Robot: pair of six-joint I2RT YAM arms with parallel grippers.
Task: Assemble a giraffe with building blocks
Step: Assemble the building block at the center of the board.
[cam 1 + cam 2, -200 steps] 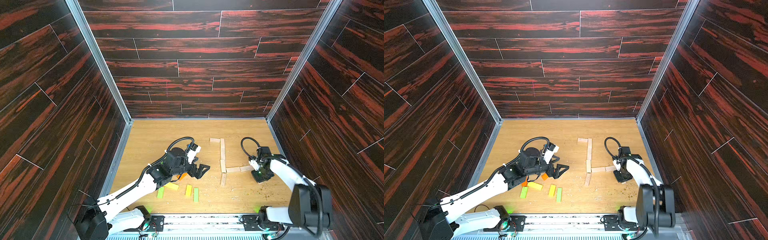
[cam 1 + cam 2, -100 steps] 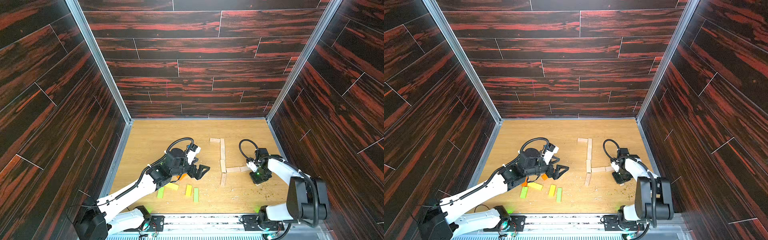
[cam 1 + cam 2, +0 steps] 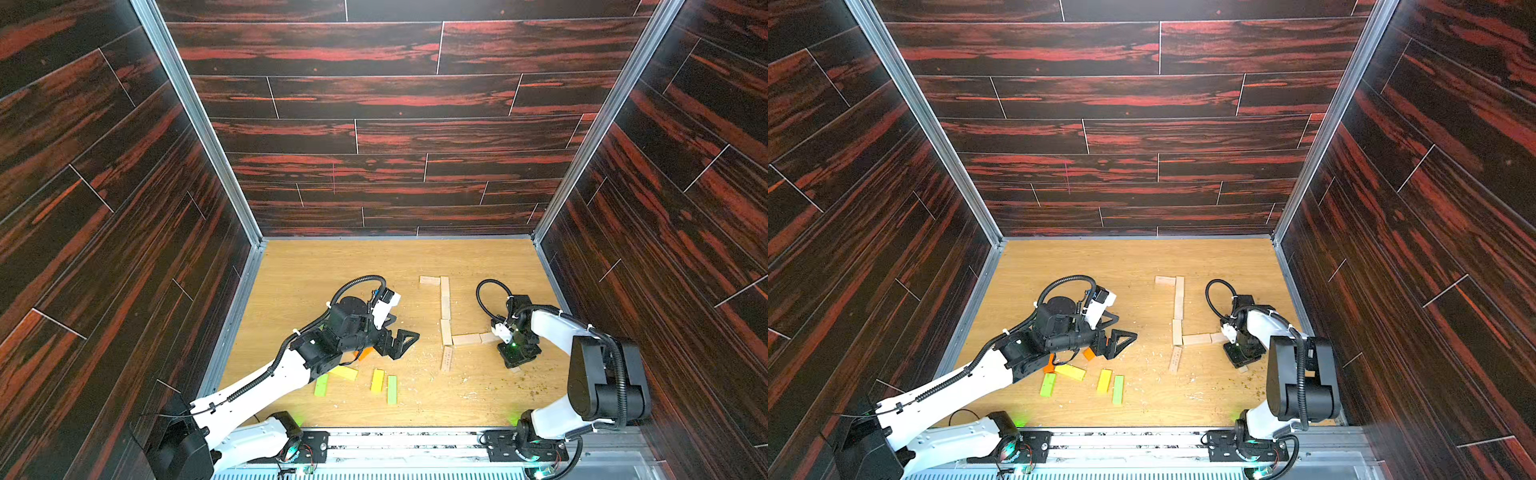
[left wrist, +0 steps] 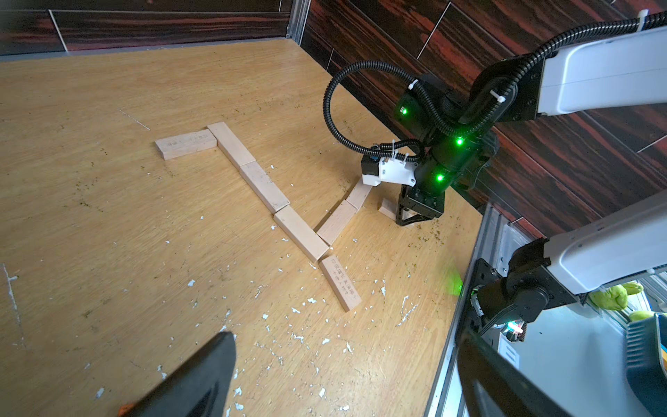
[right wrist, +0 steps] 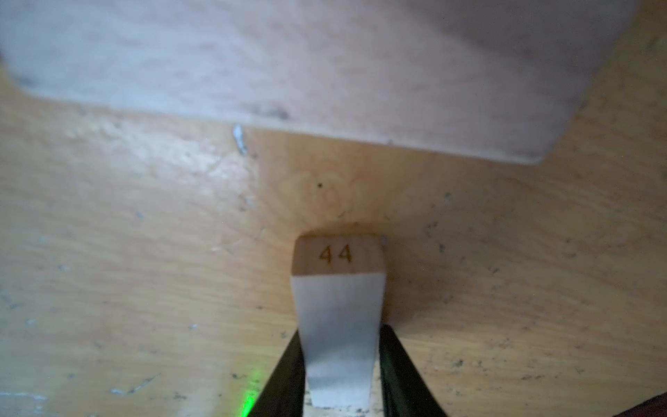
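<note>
A pale block (image 5: 338, 310) marked 44 stands on the table (image 5: 144, 260) between the black fingers (image 5: 285, 379) of the right gripper (image 5: 341, 335); contact is indeterminate. A blurred second block (image 5: 288, 54) lies just beyond it.

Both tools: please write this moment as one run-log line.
right tool: part open around plank | left tool: open, empty | pale planks: laid flat | coloured planks: loose

A: Are we reading anything?
B: We are reading "44" on the end face of the pale plank (image 5: 339, 254).
A: And the printed plank (image 4: 340, 283)?
B: We are seeing characters there, too small to read.
</note>
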